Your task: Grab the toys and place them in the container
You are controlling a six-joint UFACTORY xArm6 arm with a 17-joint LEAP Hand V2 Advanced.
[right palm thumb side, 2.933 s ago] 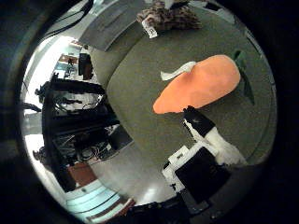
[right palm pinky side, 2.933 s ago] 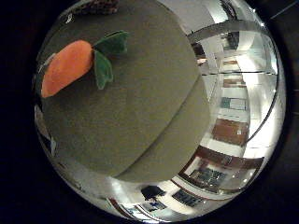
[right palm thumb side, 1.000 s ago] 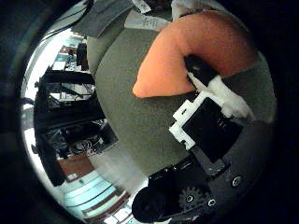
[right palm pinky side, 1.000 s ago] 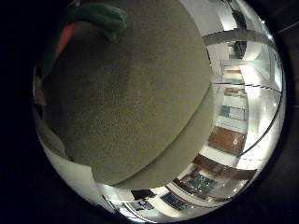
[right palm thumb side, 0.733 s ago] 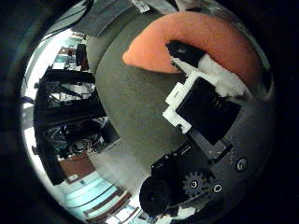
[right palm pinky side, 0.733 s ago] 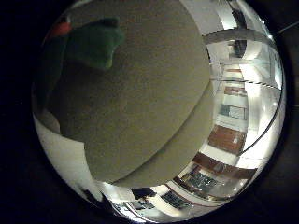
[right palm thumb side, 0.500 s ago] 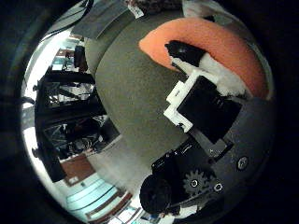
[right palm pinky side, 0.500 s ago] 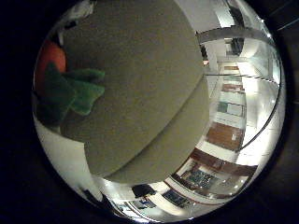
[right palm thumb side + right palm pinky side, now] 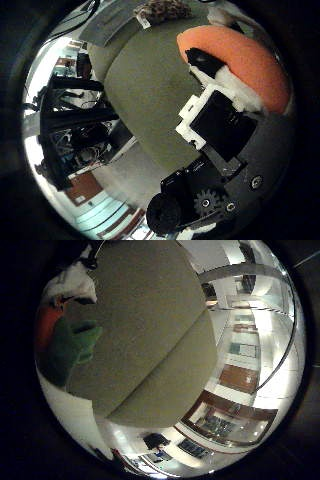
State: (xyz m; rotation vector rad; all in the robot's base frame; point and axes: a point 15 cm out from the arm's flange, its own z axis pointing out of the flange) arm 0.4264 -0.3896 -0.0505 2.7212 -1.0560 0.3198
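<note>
Closing in since earlier, the hand [image 9: 220, 150] now curls its fingers [image 9: 210, 65] round the orange carrot toy [image 9: 245, 65] on the cushion [image 9: 145, 95]; squeeze firmly before lifting; spotted toy [image 9: 162, 11] lies beyond it.

Big olive-green fabric cushion [image 9: 145, 90] carries everything; a spotted brown plush toy [image 9: 162, 10] sits at its far edge, near a grey flat board [image 9: 107, 22].
</note>
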